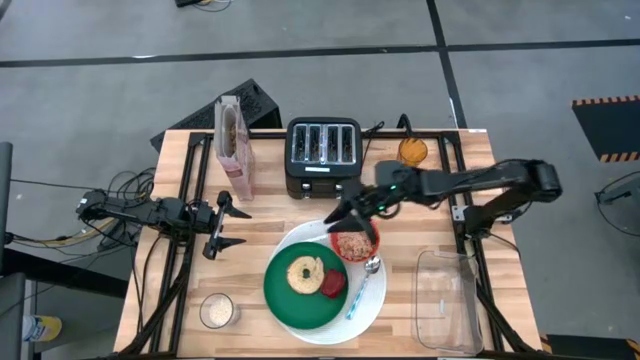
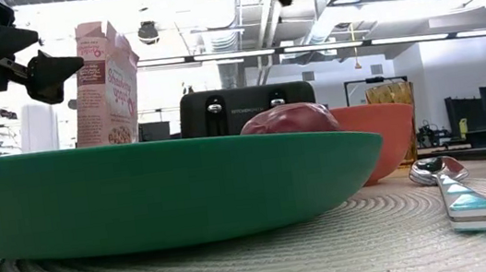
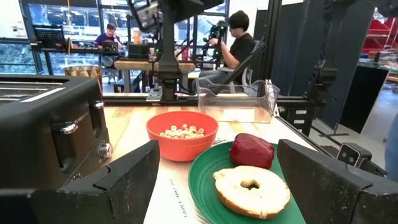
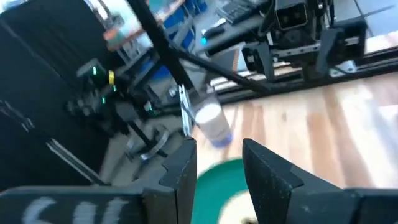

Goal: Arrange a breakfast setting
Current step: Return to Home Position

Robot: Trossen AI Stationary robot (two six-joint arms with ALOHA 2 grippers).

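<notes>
Two empty grippers: the left gripper (image 1: 234,227), fingers spread wide, is at the table's left; the right gripper (image 1: 336,216), fingers narrowly parted, hangs between the toaster (image 1: 322,150) and the red bowl (image 1: 355,244). The bagel (image 1: 305,274) and the red food item (image 1: 333,284) lie on the green plate (image 1: 285,300), with the spoon (image 1: 362,290) just beside it on the round mat (image 1: 378,300).

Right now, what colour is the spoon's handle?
Teal with pale bands; the handle shows best in the low view.
</notes>
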